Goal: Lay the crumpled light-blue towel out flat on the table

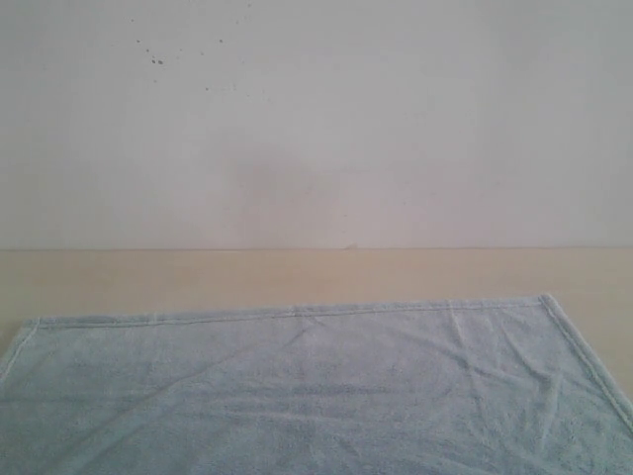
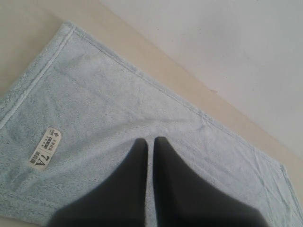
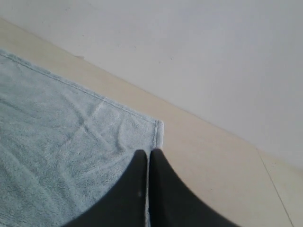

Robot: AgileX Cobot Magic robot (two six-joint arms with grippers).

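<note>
The light-blue terry towel point(image 1: 316, 396) is seen laid out flat on the pale beige bench point(image 1: 297, 277), with only faint creases across its pile. A strip of bare bench is left between its stitched hem point(image 1: 297, 313) and the off-white wall point(image 1: 396, 119). The left gripper point(image 2: 150, 141) is held with its dark fingers pressed together over the towel, near the small white printed label point(image 2: 46, 147). The right gripper point(image 3: 148, 152) is likewise pressed together, with nothing pinched, beside a corner point(image 3: 159, 125) of the towel.
</note>
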